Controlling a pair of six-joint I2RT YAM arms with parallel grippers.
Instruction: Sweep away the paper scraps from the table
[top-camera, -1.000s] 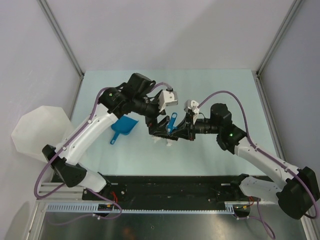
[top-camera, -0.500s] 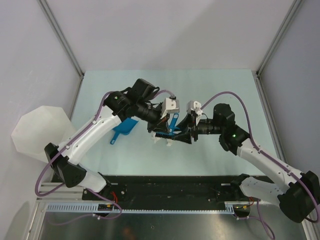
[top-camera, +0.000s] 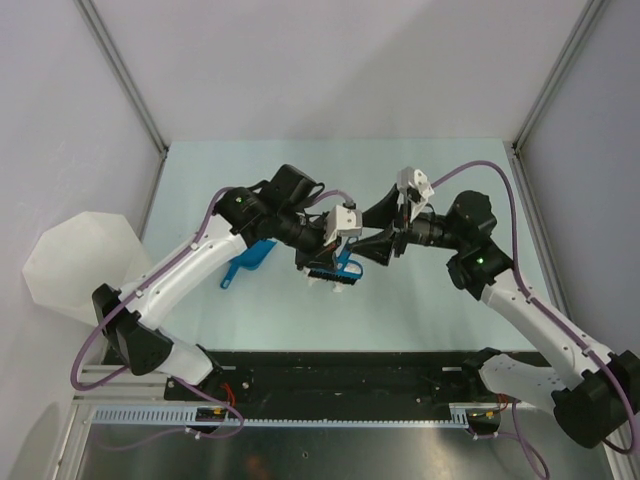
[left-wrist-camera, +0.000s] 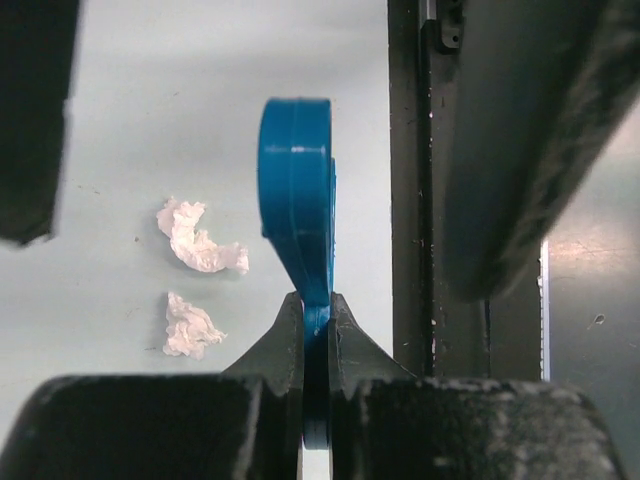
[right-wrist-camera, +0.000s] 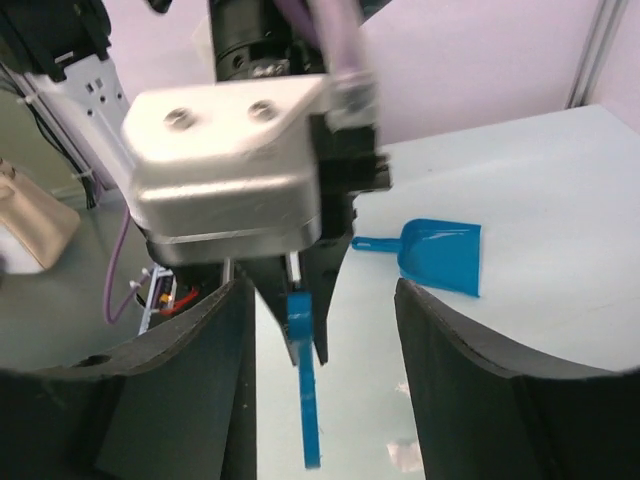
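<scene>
A blue brush (top-camera: 338, 268) hangs well above the table (top-camera: 430, 310) at its middle, with my left gripper (top-camera: 333, 252) shut on its handle (left-wrist-camera: 300, 190). In the left wrist view the jaws (left-wrist-camera: 316, 305) pinch the thin blue handle, and two paper scraps (left-wrist-camera: 200, 240) (left-wrist-camera: 190, 326) lie on the table to the left. The same white scraps (top-camera: 320, 284) peek out under the brush. My right gripper (top-camera: 374, 243) stands open just right of the brush, holding nothing. In its own view the right gripper (right-wrist-camera: 322, 290) frames the left gripper and the brush handle (right-wrist-camera: 308, 400).
A blue dustpan (top-camera: 250, 256) (right-wrist-camera: 440, 256) lies on the table left of the brush, partly under the left arm. A translucent white bin (top-camera: 80, 262) stands off the table's left edge. Metal posts frame the table's far corners.
The left gripper closed on the brush handle. The right gripper let go of it, opened, and drew back up and to the right.
</scene>
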